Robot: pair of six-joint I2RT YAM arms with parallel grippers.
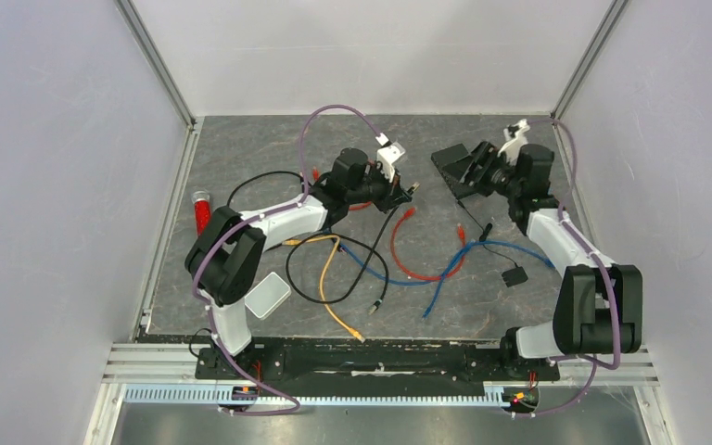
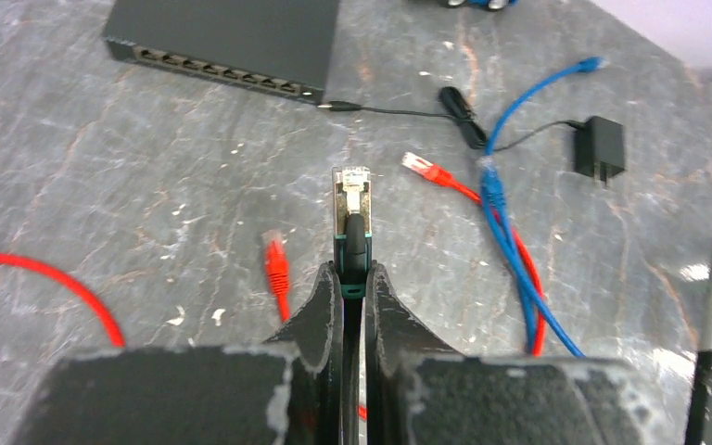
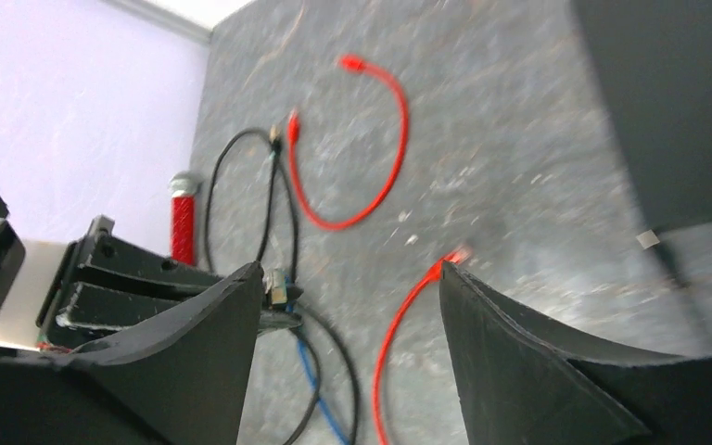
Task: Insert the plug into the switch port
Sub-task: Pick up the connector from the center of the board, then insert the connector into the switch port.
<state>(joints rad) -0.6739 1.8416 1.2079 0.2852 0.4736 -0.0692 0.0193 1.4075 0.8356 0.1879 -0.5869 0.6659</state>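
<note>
A grey, marble-patterned table mat (image 1: pixel 241 167) lies between pale lilac walls, and loose coloured cables are spread over it. The left gripper (image 2: pixel 352 274) is clamped tight on the dark boot of the clear network plug (image 2: pixel 351 190), which points straight forward out of the fingers, above the mat. In the left wrist view the flat black switch box (image 2: pixel 241 37) lies at about eleven o'clock from the plug, well apart, and its row of ports (image 2: pixel 213 72) faces the camera at an angle. The right gripper (image 3: pixel 350 273) stands wide and holds nothing, near the switch. I judge that the step in hand is to bring the plug to a port. To do it well, the arm should turn toward eleven o'clock until the plug is square to the port face. The latch side should match the notch, and then the plug should advance slowly and straight, without twisting.
</note>
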